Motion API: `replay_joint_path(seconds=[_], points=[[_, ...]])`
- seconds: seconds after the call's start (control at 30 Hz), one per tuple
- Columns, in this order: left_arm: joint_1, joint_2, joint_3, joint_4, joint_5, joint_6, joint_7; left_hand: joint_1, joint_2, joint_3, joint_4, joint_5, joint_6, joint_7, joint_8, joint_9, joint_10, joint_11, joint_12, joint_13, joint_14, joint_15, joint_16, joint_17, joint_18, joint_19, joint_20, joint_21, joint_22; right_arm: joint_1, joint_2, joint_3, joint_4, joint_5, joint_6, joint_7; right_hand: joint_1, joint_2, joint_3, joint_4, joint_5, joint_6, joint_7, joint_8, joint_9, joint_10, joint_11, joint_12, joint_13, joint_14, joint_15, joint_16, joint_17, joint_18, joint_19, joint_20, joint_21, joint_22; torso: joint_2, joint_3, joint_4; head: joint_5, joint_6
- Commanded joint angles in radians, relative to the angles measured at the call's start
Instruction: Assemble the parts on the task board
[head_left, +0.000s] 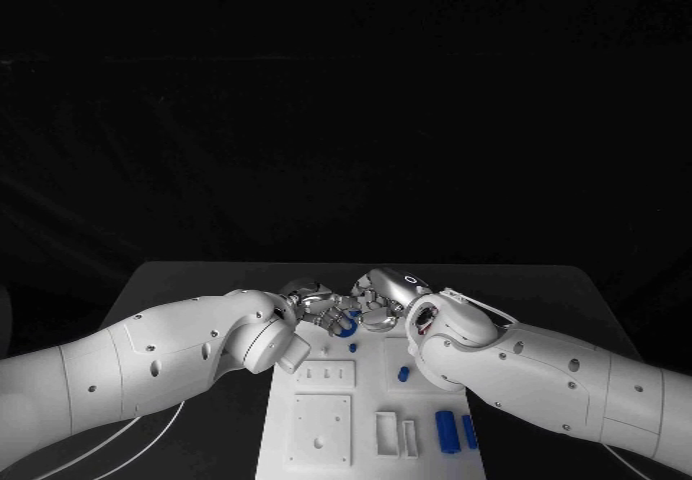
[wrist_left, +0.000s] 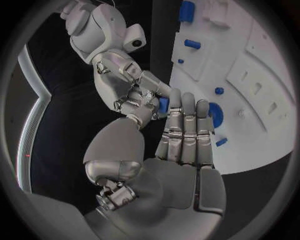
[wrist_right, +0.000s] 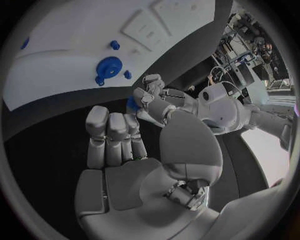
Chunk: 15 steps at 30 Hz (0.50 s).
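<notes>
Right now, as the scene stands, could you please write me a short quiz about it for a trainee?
1. True or false: the left hand and right hand meet at the board's far end.
2. The two long blue parts at the near right lie: A) side by side, B) stacked, C) off the board.
3. Fill in: the small part between the hands' fingers is ____.
Key: 1 true; 2 A; 3 blue.

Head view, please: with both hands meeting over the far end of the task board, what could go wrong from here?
1. The right hand appears to pinch a small blue part while the left hand has its fingertips right beside it; a nudge could knock it loose.
2. If dropped, it might bounce off the task board onto the black table.
</notes>
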<state>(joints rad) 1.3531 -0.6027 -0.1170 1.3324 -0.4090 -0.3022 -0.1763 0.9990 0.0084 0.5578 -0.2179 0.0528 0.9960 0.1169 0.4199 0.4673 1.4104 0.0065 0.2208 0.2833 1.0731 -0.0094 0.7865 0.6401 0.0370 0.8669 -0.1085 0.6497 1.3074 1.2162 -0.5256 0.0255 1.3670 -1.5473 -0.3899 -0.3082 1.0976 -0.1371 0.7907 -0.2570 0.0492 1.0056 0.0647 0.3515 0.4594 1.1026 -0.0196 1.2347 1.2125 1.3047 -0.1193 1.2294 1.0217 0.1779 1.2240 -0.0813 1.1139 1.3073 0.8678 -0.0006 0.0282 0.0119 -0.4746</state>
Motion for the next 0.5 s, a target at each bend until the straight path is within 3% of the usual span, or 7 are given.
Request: replay_joint_path(seconds=[0.03, 0.17, 0.2, 0.23, 0.33, 0.43, 0.5], points=[[0.002, 0.003, 0.003, 0.005, -0.024, 0.002, 0.012, -0.012, -0.002, 0.0, 0.002, -0.004, 0.05, -0.04, 0.011, 0.013, 0.017, -0.007, 0.017, 0.013, 0.012, -0.01, 0.022, 0.008, 0.017, 0.013, -0.003, 0.015, 0.024, -0.003, 0.0, -0.002, 0.004, 0.005, 0.02, 0.021, -0.004, 0.006, 0.007, 0.001, 0.001, 0.031, 0.025, 0.008, 0.034, 0.008, -0.001, 0.002, 0.0, 0.001, -0.009, -0.006, -0.001, 0.084, 0.0, -0.004, 0.001, 0.01, 0.0, 0.0004, 0.0, 0.0, -0.002], [0.002, 0.001, 0.002, 0.004, -0.052, -0.017, 0.014, -0.011, -0.012, 0.002, -0.003, 0.001, 0.083, -0.055, 0.03, 0.038, 0.045, -0.026, 0.058, 0.042, 0.037, -0.029, 0.065, 0.023, 0.018, 0.029, -0.017, 0.046, 0.026, -0.003, -0.002, -0.002, 0.0, 0.02, 0.011, 0.032, -0.006, -0.003, 0.009, -0.003, 0.003, 0.024, 0.027, 0.003, 0.032, -0.017, 0.0, -0.017, -0.018, 0.001, -0.008, -0.008, -0.001, 0.084, 0.0, -0.004, -0.001, 0.009, 0.0, 0.001, -0.0001, 0.001, -0.003], [0.002, 0.0, 0.002, 0.003, -0.053, -0.02, 0.013, -0.007, -0.022, 0.007, -0.008, 0.025, 0.094, -0.061, 0.034, 0.045, 0.055, -0.034, 0.07, 0.051, 0.049, -0.038, 0.078, 0.028, 0.016, 0.028, -0.02, 0.056, 0.027, -0.003, -0.001, -0.002, -0.001, 0.024, 0.009, 0.035, -0.008, -0.007, 0.009, -0.003, 0.005, 0.022, 0.028, 0.002, 0.032, -0.023, 0.001, -0.022, -0.022, 0.001, -0.007, -0.009, -0.001, 0.084, 0.0, -0.004, -0.001, 0.009, 0.0, 0.0012, 0.0, 0.001, -0.003], [0.002, 0.0, 0.002, 0.003, -0.055, -0.019, 0.01, -0.008, -0.035, 0.014, -0.014, 0.074, 0.105, -0.066, 0.035, 0.054, 0.068, -0.043, 0.089, 0.067, 0.067, -0.051, 0.096, 0.033, 0.012, 0.026, -0.027, 0.078, 0.028, -0.003, 0.0, -0.003, -0.002, 0.026, 0.008, 0.037, -0.013, -0.015, 0.006, -0.002, 0.009, 0.02, 0.029, 0.0, 0.031, -0.03, 0.002, -0.027, -0.026, 0.001, -0.006, -0.01, -0.002, 0.084, 0.0, -0.004, -0.002, 0.008, 0.0, 0.0013, -0.0001, 0.001, -0.004], [0.002, -0.001, 0.002, 0.002, -0.062, -0.02, 0.006, -0.014, -0.046, 0.02, -0.021, 0.123, 0.119, -0.072, 0.032, 0.069, 0.083, -0.055, 0.117, 0.092, 0.09, -0.068, 0.122, 0.038, 0.009, 0.026, -0.042, 0.121, 0.028, -0.003, 0.001, -0.003, -0.006, 0.029, 0.007, 0.041, -0.027, -0.034, -0.004, 0.005, 0.03, 0.013, 0.032, -0.006, 0.029, -0.048, 0.005, -0.044, -0.039, 0.001, -0.003, -0.015, -0.003, 0.084, 0.0, -0.002, -0.006, 0.007, 0.0, 0.0013, -0.0003, 0.0, -0.005], [0.002, -0.001, 0.002, 0.001, -0.07, -0.018, 0.001, -0.022, -0.053, 0.024, -0.029, 0.13, 0.136, -0.079, 0.028, 0.089, 0.088, -0.066, 0.154, 0.124, 0.106, -0.083, 0.155, 0.046, 0.007, 0.029, -0.06, 0.171, 0.026, -0.003, 0.003, -0.005, -0.012, 0.029, 0.003, 0.043, -0.032, -0.045, -0.011, 0.011, 0.029, 0.01, 0.033, -0.01, 0.028, -0.05, 0.006, -0.047, -0.041, 0.001, -0.002, -0.017, -0.004, 0.084, 0.001, -0.002, -0.008, 0.006, 0.0, 0.0014, 0.0008, 0.0, -0.008], [0.002, -0.002, 0.002, 0.001, -0.074, -0.016, -0.001, -0.025, -0.055, 0.027, -0.031, 0.133, 0.143, -0.083, 0.025, 0.102, 0.086, -0.071, 0.18, 0.144, 0.11, -0.091, 0.175, 0.05, 0.006, 0.028, -0.07, 0.195, 0.025, -0.003, 0.003, -0.005, -0.015, 0.037, -0.002, 0.051, -0.036, -0.054, -0.014, 0.016, 0.023, 0.007, 0.034, -0.012, 0.027, -0.051, 0.007, -0.05, -0.042, 0.001, -0.002, -0.018, -0.004, 0.084, 0.001, -0.002, -0.009, 0.006, 0.0, 0.0018, 0.0012, 0.002, -0.003]])
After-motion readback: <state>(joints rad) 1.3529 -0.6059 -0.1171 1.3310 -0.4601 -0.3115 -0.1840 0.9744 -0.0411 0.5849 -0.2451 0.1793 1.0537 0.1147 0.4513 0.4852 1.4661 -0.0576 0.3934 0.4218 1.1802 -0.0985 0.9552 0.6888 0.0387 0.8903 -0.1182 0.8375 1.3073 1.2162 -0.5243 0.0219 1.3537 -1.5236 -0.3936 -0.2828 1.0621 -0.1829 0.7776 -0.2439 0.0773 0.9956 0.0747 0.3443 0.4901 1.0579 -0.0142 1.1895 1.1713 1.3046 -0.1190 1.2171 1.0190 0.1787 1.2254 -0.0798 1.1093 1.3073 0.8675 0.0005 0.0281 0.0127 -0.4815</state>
